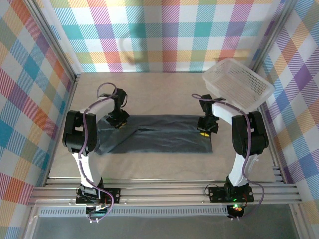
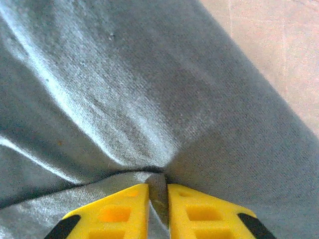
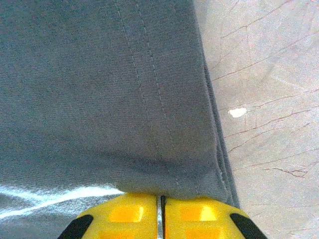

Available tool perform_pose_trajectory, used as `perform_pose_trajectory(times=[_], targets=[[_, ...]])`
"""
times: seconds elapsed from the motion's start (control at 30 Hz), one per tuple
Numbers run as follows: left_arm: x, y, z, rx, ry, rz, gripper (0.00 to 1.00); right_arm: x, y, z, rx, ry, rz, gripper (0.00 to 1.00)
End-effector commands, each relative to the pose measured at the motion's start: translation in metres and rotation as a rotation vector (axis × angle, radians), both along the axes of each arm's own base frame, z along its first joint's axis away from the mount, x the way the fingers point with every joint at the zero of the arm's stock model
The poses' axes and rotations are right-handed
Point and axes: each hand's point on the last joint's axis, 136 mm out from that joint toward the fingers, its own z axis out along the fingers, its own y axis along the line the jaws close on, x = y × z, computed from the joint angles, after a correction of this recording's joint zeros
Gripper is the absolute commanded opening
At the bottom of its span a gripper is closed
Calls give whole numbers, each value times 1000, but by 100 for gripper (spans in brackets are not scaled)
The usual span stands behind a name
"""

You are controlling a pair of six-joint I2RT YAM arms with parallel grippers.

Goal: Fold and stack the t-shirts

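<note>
From above, the shirt is lying as a long folded band across mid-bench. The left pincer is pressing on its far left end and the right pincer on its right end. A basket is sitting near the far right corner.

At the left wrist, the left pincer is pinching a shirt fold.

At the right wrist, the right pincer is clamping the shirt's hemmed edge.

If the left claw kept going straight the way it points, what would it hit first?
The dark grey t-shirt: the left gripper is shut on a pinch of it, and more cloth lies right ahead of its tips. The table probably follows underneath, though depth is unclear.
</note>
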Motion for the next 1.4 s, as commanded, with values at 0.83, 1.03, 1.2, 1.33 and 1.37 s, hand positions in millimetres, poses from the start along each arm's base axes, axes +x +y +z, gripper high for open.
perform_pose_trajectory(times=[0.83,1.03,1.2,1.33,1.37], targets=[[-104,-84,22,-189,91,128,0,5,0,21,12,-43,27,13],[-115,-100,18,-199,89,195,0,7,2,22,22,-51,24,13],[-121,-119,7,-271,110,272,17,8,2,23,23,-52,28,13],[-127,-127,19,-332,121,316,37,9,1,24,17,-55,34,13],[-127,-128,26,-352,116,323,42,8,1,24,15,-54,34,13]])
